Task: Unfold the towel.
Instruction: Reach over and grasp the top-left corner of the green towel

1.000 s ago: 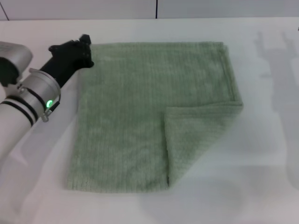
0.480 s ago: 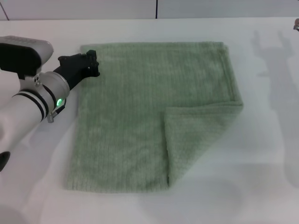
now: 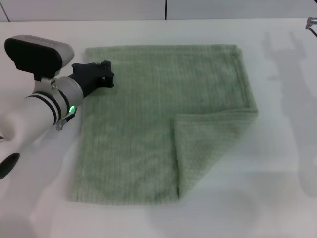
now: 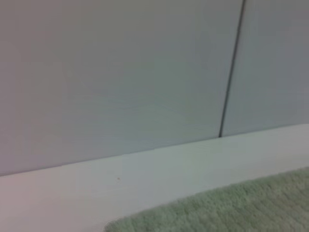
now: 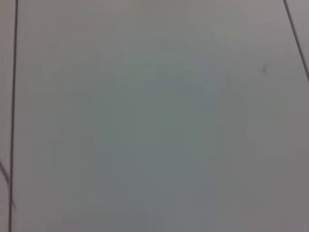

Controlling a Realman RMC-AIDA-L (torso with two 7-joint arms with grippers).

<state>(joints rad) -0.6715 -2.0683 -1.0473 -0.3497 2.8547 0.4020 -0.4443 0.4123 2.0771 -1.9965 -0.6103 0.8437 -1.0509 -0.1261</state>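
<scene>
The pale sage-green towel (image 3: 148,114) lies spread on the white table (image 3: 277,148). Its near right part is folded over into a flap (image 3: 213,148) with a hemmed edge. My left gripper (image 3: 103,78) is black and hovers at the towel's left edge, near the far left corner. The left wrist view shows a strip of the towel (image 4: 231,208) in front of the wall. Only a sliver of my right arm (image 3: 312,23) shows at the far right edge of the head view.
A grey wall (image 3: 163,9) with a dark vertical seam runs along the table's far edge. The right arm casts a shadow (image 3: 292,74) on the table right of the towel. The right wrist view shows only wall panels.
My left arm has swung to the right and slightly nearer, carrying the gripper from beside the towel's far left corner to over its left edge. The towel has not moved.
</scene>
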